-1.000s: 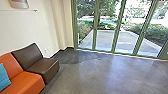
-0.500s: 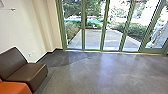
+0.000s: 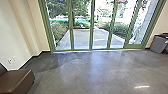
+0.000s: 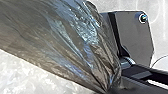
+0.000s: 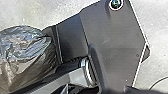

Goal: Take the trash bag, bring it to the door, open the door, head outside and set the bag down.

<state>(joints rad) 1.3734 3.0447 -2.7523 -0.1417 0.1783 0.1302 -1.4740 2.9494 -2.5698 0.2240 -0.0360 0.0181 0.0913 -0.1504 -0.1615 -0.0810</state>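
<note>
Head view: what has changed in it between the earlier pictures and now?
The camera has turned right: the brown padded seat and green-framed glass wall appear farther left, and a grey, dark-topped bin has come into view. Seat and wall themselves stayed put.

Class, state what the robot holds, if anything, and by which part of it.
A dark, shiny plastic bag, held by its gathered end, where the folds draw together at the left claw. The right claw's hold cannot be told.

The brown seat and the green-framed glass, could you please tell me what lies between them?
The head view shows floor with a darker patch between the brown seat and green-framed glass.
</note>
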